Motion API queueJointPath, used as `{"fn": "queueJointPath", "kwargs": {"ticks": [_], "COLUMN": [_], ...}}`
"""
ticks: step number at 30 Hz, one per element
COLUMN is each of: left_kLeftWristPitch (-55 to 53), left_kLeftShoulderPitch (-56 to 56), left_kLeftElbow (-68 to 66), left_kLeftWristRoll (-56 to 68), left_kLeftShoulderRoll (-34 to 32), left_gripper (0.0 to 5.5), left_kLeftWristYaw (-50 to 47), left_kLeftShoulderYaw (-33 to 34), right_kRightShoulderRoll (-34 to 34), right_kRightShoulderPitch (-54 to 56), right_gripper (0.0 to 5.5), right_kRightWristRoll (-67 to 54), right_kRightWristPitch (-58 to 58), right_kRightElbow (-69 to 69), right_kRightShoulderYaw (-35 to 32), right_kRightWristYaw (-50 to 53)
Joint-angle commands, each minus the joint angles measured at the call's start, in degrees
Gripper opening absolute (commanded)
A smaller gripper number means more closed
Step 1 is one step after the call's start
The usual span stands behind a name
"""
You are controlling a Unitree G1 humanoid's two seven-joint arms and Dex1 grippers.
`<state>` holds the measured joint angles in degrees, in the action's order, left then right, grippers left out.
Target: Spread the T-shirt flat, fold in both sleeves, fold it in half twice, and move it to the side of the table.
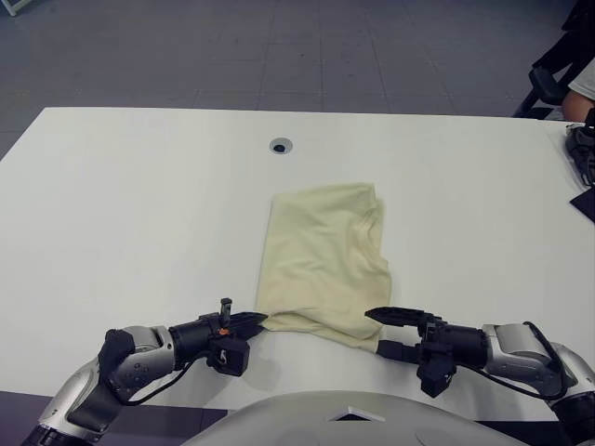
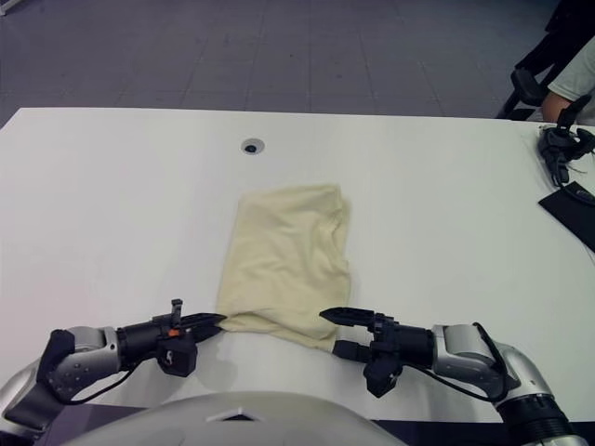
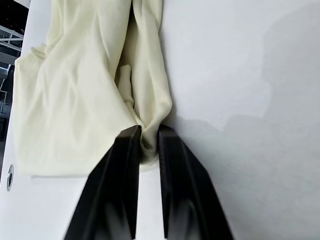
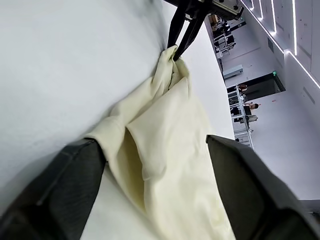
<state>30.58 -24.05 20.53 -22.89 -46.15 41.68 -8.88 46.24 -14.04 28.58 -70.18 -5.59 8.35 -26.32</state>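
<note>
Both forearms lay low over the near edge of the white table [image 1: 139, 204], pointed inward toward each other, one at each near corner of the cloth. The left gripper [image 1: 253, 321] sat at the near-left corner of the T-shirt [image 1: 321, 255]. In the left wrist view its two black fingers [image 3: 117, 170] were drawn close together with a bunched fold of hem pinched between the tips. The right gripper [image 1: 379, 333] sat at the near-right corner with its fingers spread wide, one above the other. In the right wrist view the cloth corner lay in the gap between them, unclamped.

The T-shirt, pale yellow, lay mid-table as a narrow folded panel running away from the robot. It was rumpled along its right side, and its near edge was just inside the table's front edge. Sleeves and neckline could not be made out in the folds. Whether the right gripper's lower finger touched the tabletop could not be told.

Count: one T-shirt, two grippers, one round cable hole [image 1: 281, 146] beyond the shirt, and two black objects [image 2: 562, 144] at the far right table edge, the flat one cut off by the frame.
</note>
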Motion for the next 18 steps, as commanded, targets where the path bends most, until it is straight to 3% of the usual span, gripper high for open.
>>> {"fn": "queueJointPath", "kwargs": {"ticks": [1,11,15,18], "left_kLeftWristPitch": [-0.92,-4.44,-13.30,-23.34], "left_kLeftShoulderPitch": [0.15,-1.03,-7.13,-9.86], "left_kLeftElbow": [0.30,2.56,9.11,16.04], "left_kLeftWristRoll": [-0.21,3.92,8.32,16.54], "left_kLeftShoulderRoll": [-0.87,-1.74,0.38,-0.27], "left_gripper": [0.00,0.00,0.00,0.00], "left_kLeftWristYaw": [-0.06,1.26,1.64,4.67], "left_kLeftShoulderYaw": [-0.26,0.50,1.41,2.66], "right_kRightShoulderRoll": [2.31,4.89,7.28,10.35], "right_kRightShoulderPitch": [-1.49,-1.54,3.77,3.55], "right_gripper": [2.97,1.19,0.59,0.08], "right_kRightWristRoll": [1.58,-3.49,-13.41,-25.74], "right_kRightWristPitch": [3.29,7.02,9.46,19.91], "right_kRightElbow": [-0.35,-0.34,-2.90,0.15], "right_kRightShoulderYaw": [2.33,5.36,11.21,14.53], "right_kRightWristYaw": [-1.95,-2.29,-8.40,-17.18]}}
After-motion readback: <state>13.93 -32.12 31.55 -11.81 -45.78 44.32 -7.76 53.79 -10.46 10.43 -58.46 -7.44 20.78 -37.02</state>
